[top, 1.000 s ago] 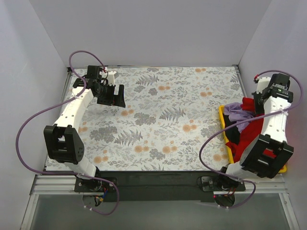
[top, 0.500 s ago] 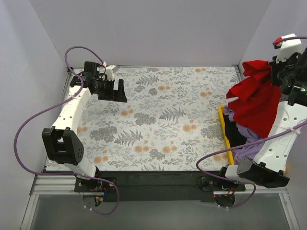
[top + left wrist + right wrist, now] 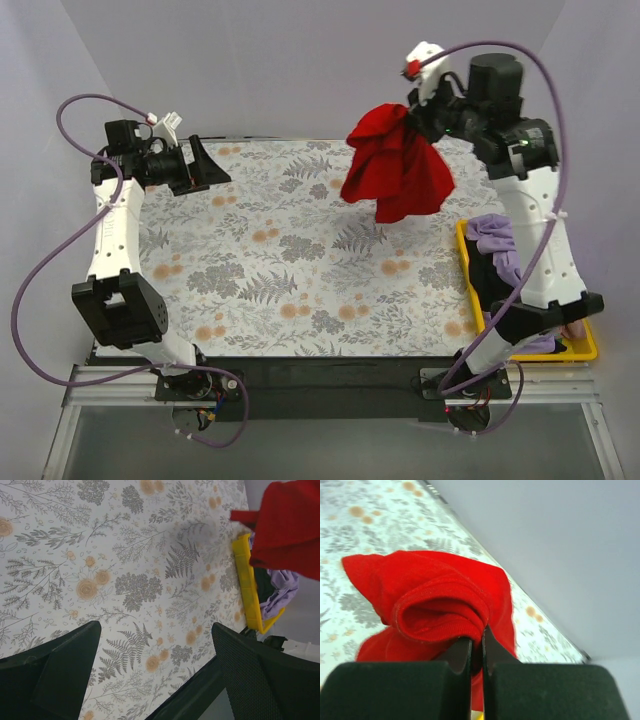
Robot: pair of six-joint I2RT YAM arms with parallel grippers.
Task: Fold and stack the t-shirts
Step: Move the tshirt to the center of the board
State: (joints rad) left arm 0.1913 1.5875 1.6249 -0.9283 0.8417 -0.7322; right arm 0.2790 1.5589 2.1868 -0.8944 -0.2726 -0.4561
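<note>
The red t-shirt [image 3: 396, 170] hangs bunched in the air above the far right of the flowered table, also seen in the left wrist view [image 3: 292, 527]. My right gripper [image 3: 420, 118] is shut on its collar fold [image 3: 445, 610] and holds it high. The pale lilac t-shirt [image 3: 497, 238] lies crumpled in the yellow bin [image 3: 580, 350] at the right edge, also visible in the left wrist view [image 3: 280, 592]. My left gripper [image 3: 205, 165] is open and empty, raised over the far left corner.
The flowered cloth [image 3: 300, 260] covers the table. A dark garment [image 3: 493, 283] lies in the bin under the lilac shirt. Grey walls close the left, far and right sides. The right arm column [image 3: 535, 250] stands over the bin.
My right gripper has lifted the red t-shirt out of the bin and swung it left over the far table. My left gripper has moved up and further left.
</note>
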